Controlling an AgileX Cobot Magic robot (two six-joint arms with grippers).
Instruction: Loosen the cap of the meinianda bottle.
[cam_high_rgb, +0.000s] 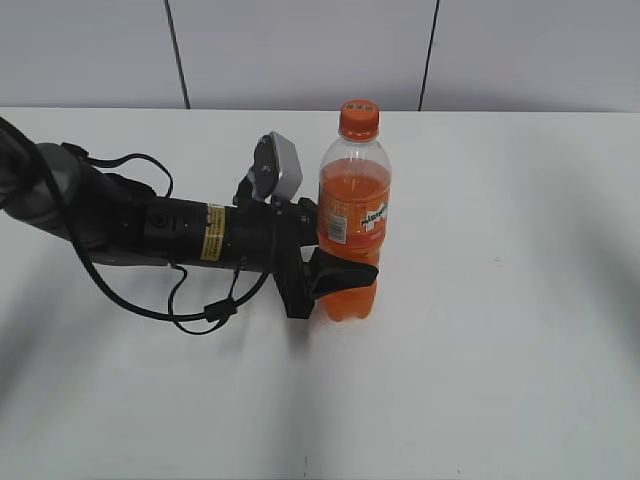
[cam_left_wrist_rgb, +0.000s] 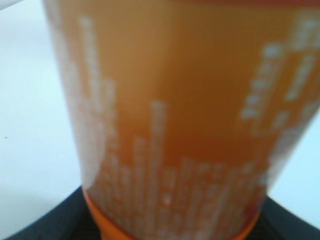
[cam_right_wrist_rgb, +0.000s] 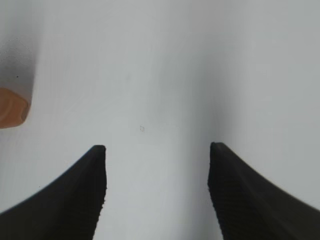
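Note:
The meinianda bottle (cam_high_rgb: 352, 215) stands upright on the white table, filled with orange drink. Its orange cap (cam_high_rgb: 359, 119) sits on the neck with nothing touching it. My left gripper (cam_high_rgb: 353, 268) reaches in from the left and is shut on the bottle's lower body, with one black finger (cam_high_rgb: 340, 275) wrapped across the front. In the left wrist view the bottle's label (cam_left_wrist_rgb: 175, 115) fills the frame, blurred. My right gripper (cam_right_wrist_rgb: 157, 147) stands open over bare table with nothing between its fingers. A blurred orange piece (cam_right_wrist_rgb: 12, 107) shows at that view's left edge.
The left arm's black body and its cables (cam_high_rgb: 190, 300) lie across the left half of the white table (cam_high_rgb: 500, 350). A grey panelled wall (cam_high_rgb: 300, 50) runs along the back. The right arm does not show in the exterior view.

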